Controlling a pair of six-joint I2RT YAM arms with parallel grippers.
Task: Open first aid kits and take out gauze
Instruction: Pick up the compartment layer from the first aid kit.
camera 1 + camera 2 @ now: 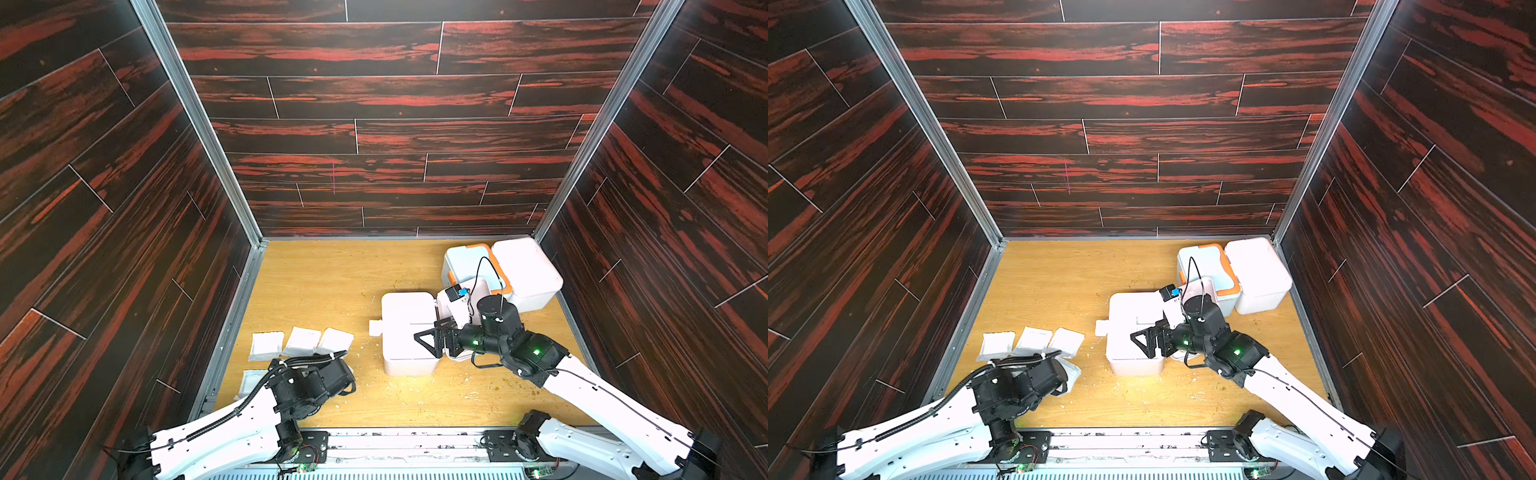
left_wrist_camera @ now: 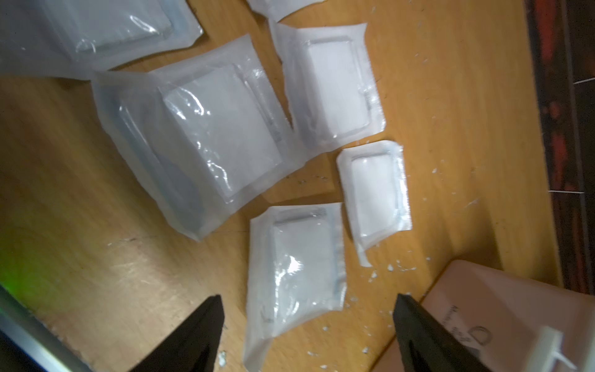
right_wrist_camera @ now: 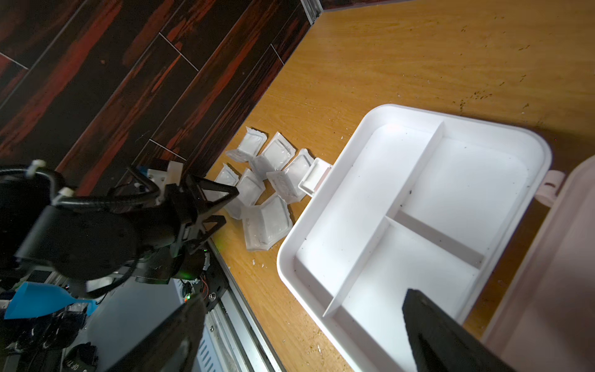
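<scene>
Several gauze packets point(image 2: 222, 135) lie on the wooden table near the left wall; three sit in a row point(image 1: 303, 340) point(image 1: 1034, 338). My left gripper point(image 2: 309, 298) is open, low over them. One packet point(image 2: 293, 273) lies loose on the table between its fingers. The nearest first aid kit point(image 1: 409, 332) point(image 1: 1133, 332) stands open, its white divided tray point(image 3: 467, 180) bare and its pinkish lid point(image 3: 553, 273) tipped back. My right gripper point(image 1: 432, 338) point(image 3: 304, 296) hovers open over that tray, holding nothing. The left gripper point(image 3: 230, 206) also shows in the right wrist view.
At the back right stand a blue-white kit with orange trim point(image 1: 473, 266) and a pinkish-white kit point(image 1: 528, 270), side by side against the right wall. White crumbs dot the table near the open kit. Dark walls enclose three sides, with a metal rail point(image 1: 399, 440) in front.
</scene>
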